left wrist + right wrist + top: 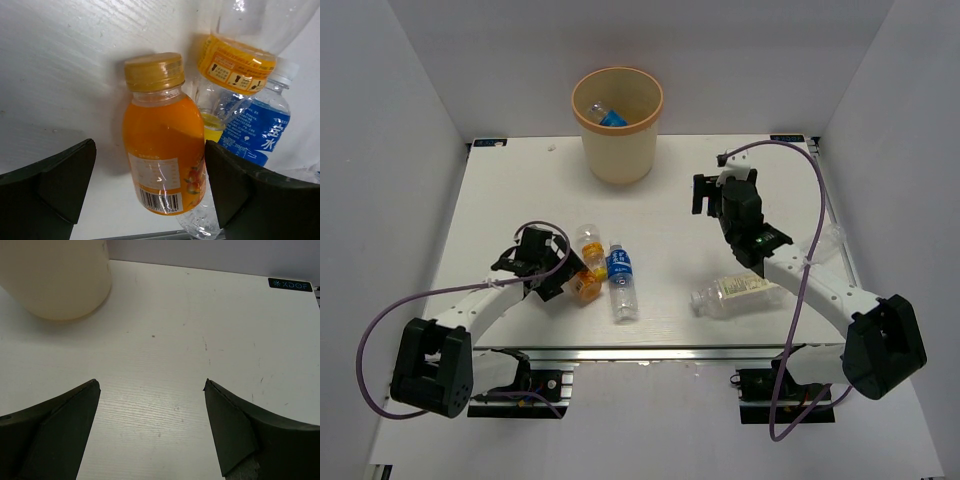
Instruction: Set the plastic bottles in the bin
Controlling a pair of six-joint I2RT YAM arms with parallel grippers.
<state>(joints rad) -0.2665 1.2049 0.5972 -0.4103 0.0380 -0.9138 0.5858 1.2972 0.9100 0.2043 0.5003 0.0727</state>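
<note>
Four bottles lie flat on the table (pixel 520 200) in plain sight. Your left gripper (pixel 150 175) is spread wide, one finger on each side of the orange bottle (pixel 162 150), whose cap points away from the wrist. You can't tell if the right finger touches it. Just right of it are a clear stubby bottle (pixel 590 243) with an orange label, then a blue-label bottle (pixel 622 285) close alongside. The bin (pixel 618 160) stands far-centre, with a binned bottle (pixel 611 118) showing blue inside. The large clear bottle (pixel 735 293) lies near the front, beside your right arm (pixel 820 285). Your right gripper (pixel 151 387) is also spread, holding nothing, over bare table right of the bin.
</note>
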